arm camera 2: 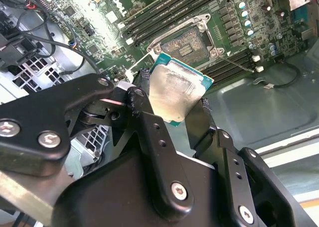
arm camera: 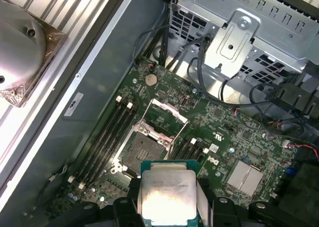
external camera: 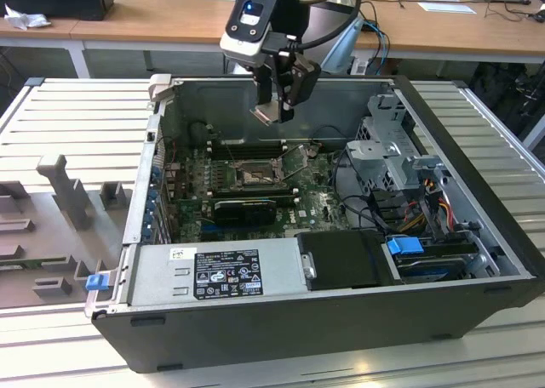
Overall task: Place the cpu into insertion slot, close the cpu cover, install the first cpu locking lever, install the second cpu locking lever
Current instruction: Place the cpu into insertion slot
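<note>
My gripper (external camera: 271, 111) hangs above the open computer case, shut on the cpu (external camera: 266, 113), a flat square chip with a pale silver face. In both wrist views the cpu (arm camera 2: 177, 90) (arm camera: 167, 194) shows its flat face between the black fingers (arm camera 2: 144, 112). The insertion slot (external camera: 255, 175) (arm camera 2: 192, 40) (arm camera: 144, 152) lies below it on the green board, its dark centre bare inside a silvery rim. The cpu cover (arm camera: 167, 118) stands raised along one edge of the slot. The locking levers are too thin to tell apart.
Black memory slots (arm camera: 102, 137) flank the socket. A long black graphics card (external camera: 247, 209) lies nearer the front, with a grey power supply (external camera: 221, 273) in front of it. A metal drive cage (external camera: 387, 145) and cables (external camera: 426, 209) stand at the exterior view's right.
</note>
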